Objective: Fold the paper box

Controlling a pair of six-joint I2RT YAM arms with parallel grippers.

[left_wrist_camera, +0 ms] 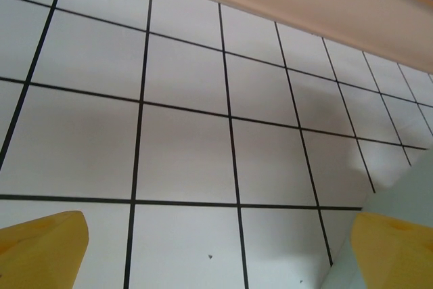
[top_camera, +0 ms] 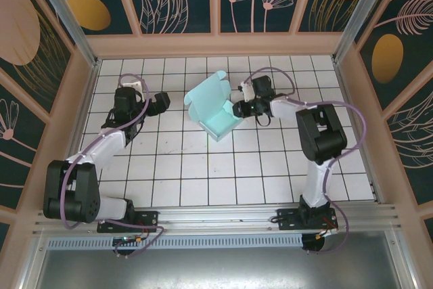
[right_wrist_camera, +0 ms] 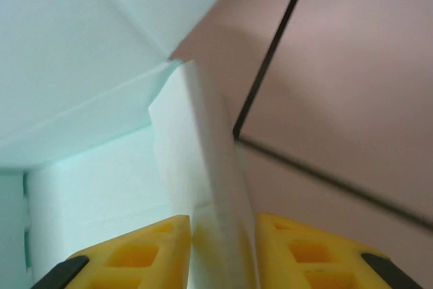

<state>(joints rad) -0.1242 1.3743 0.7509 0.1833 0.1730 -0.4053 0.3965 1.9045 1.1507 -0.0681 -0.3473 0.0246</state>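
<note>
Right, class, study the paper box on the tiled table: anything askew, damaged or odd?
Only its angle: the paper box sits skewed to the table's grid lines, half formed with its lid flap up. No tears show. The right gripper straddles one wall.

The pale mint card paper box (top_camera: 215, 109) sat on the far middle of the white tiled table (top_camera: 203, 174), between the two arms. The black left gripper (top_camera: 164, 101) lay to its left, near but apart. The black right gripper (top_camera: 238, 109) was at the box's right side, its yellow fingers (right_wrist_camera: 142, 255) on either side of one upright wall.
</note>
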